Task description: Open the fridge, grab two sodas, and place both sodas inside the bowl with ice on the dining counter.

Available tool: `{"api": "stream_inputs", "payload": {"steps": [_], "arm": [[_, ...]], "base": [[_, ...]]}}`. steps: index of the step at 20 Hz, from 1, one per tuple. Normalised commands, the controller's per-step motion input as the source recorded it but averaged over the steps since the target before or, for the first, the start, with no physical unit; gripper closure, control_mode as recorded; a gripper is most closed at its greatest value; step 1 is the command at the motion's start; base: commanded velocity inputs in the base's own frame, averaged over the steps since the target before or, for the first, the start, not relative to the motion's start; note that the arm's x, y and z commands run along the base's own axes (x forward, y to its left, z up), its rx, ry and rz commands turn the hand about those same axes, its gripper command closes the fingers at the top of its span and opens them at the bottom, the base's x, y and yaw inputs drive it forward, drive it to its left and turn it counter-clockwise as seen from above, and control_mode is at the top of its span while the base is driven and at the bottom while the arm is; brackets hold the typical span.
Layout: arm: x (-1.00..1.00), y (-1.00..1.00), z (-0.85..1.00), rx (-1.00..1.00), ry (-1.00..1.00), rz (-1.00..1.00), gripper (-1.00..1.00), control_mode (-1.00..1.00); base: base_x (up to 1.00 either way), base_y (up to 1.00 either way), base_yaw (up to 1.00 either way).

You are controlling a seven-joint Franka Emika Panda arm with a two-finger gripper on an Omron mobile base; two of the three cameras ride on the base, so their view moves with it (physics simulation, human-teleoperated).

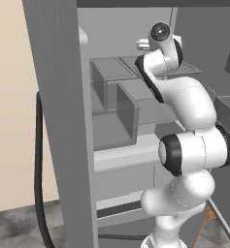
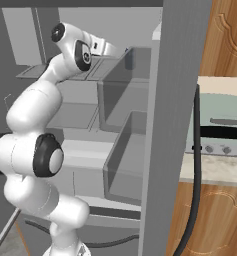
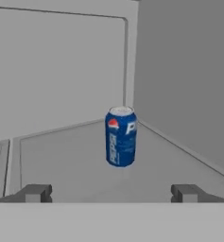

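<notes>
Hand view: blue can upright on grey fridge shelf.

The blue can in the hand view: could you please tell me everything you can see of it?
The blue can is a small soda can with a silvery top, a red-and-white round logo and white lettering down its side. It stands upright and alone on a grey fridge shelf, near the back corner. The open gripper faces it; its fingertips do not touch it.

The arm is all glossy white, chunky rounded segments with black rings at the joints. Its end effector has 2 small dark grey fingertips, blocky and squared off, and a round dark cap tops the wrist.
</notes>
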Motion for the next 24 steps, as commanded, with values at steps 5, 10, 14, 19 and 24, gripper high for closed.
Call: {"api": "stream_inputs", "payload": {"steps": [5,10,14,19,24], "arm": [[0.41,-0.29,0.0,0.05,0.06,0.0,-1.0,-1.0],[0.37,-0.22,0.0,0.04,0.06,0.0,-1.0,-1.0],[0.37,-0.12,0.0,0.01,0.06,0.0,-1.0,-1.0],[0.39,-0.16,-0.02,0.0,0.04,0.0,-1.0,-1.0],[0.33,-0.2,-0.14,0.0,0.0,0.0,-1.0,-1.0]], "base": [[0.0,0.0,0.0],[0.0,0.0,0.0],[0.0,0.0,0.0],[0.0,0.0,0.0],[0.0,0.0,0.0]]}}
